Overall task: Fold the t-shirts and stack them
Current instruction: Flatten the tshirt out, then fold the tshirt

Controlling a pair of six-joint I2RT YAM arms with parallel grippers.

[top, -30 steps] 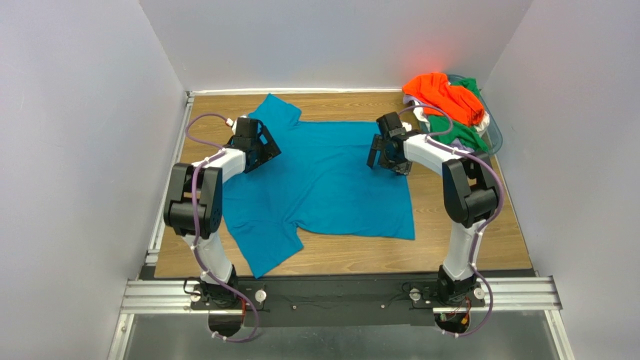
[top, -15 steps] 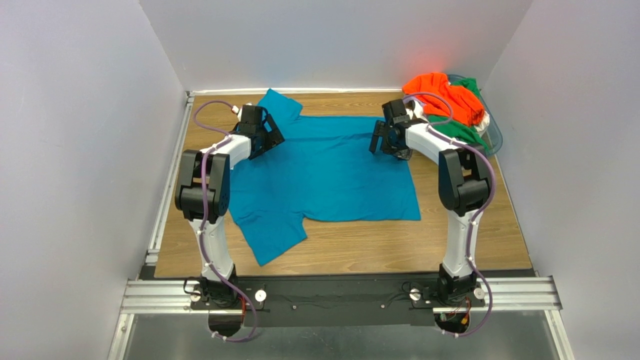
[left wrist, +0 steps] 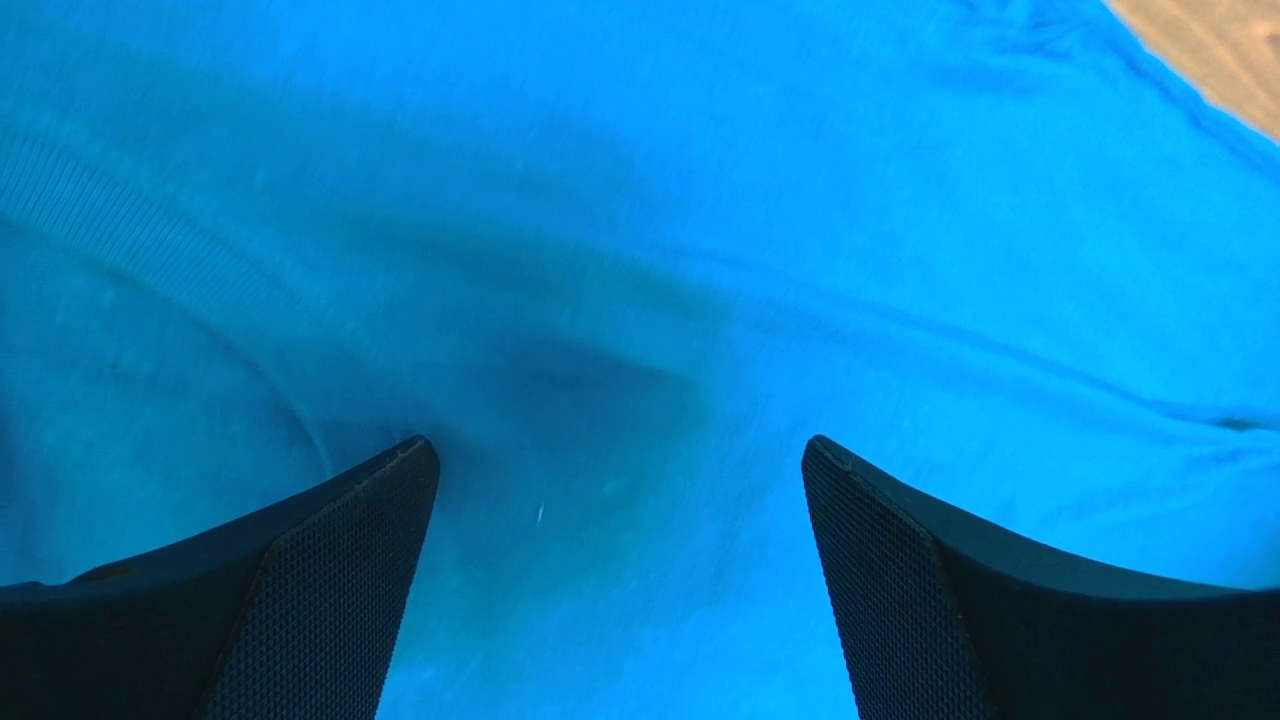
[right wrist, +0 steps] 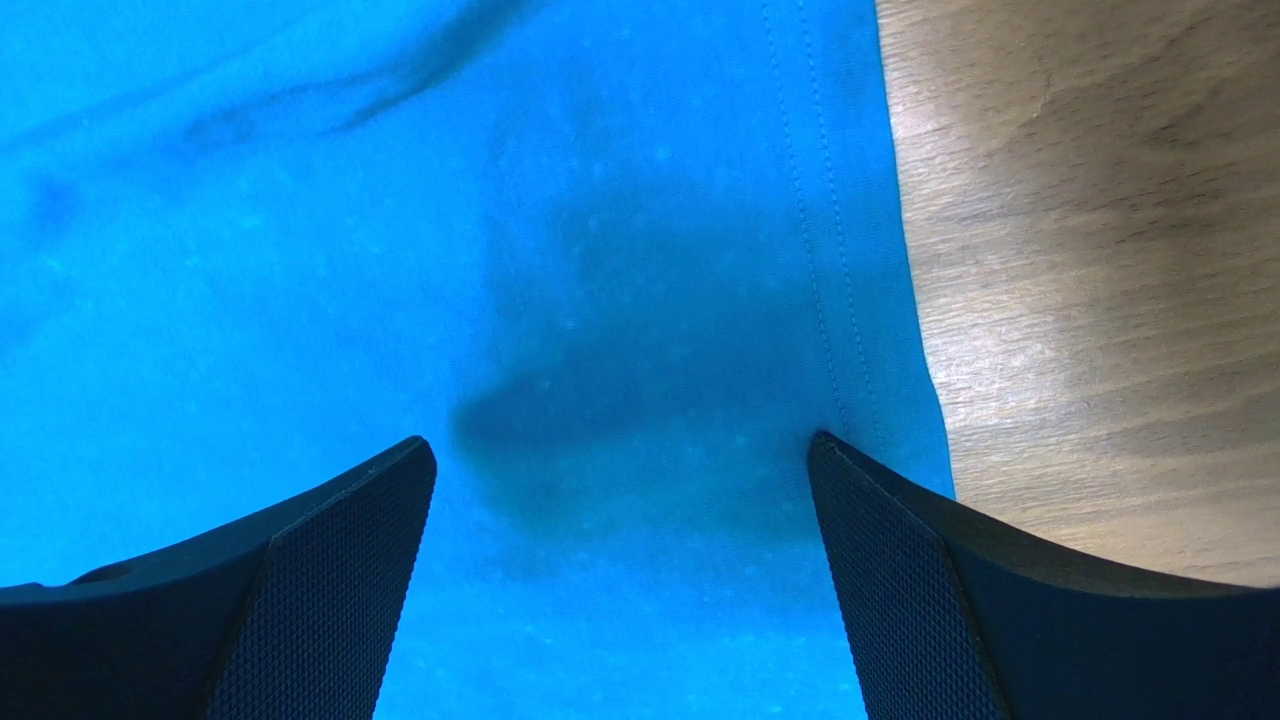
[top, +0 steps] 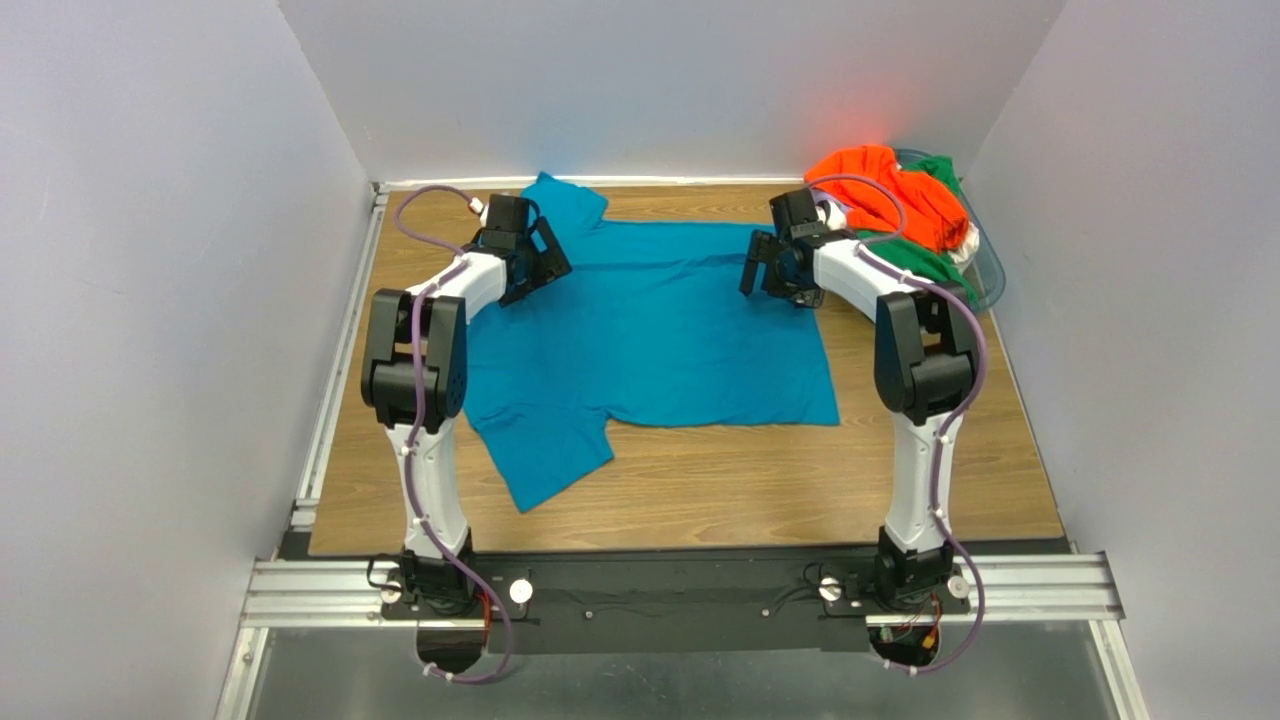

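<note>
A teal-blue t-shirt (top: 646, 338) lies spread flat on the wooden table, one sleeve pointing to the near left. My left gripper (top: 537, 258) is open, low over its far left part near the ribbed collar (left wrist: 135, 225); its jaws (left wrist: 616, 450) stand wide with only cloth between them. My right gripper (top: 771, 275) is open over the shirt's far right edge; its right jaw is at the stitched hem (right wrist: 827, 255). An orange t-shirt (top: 884, 183) and a green t-shirt (top: 932, 267) lie heaped at the far right.
The heap sits in a clear bluish basket (top: 995, 264) in the far right corner, close to my right arm. Grey walls close in the table (top: 721, 495) on three sides. Bare wood (right wrist: 1097, 270) shows right of the hem.
Both grippers have moved toward the far wall, and the teal-blue shirt has slid that way with them; its near edge now lies farther from the arm bases.
</note>
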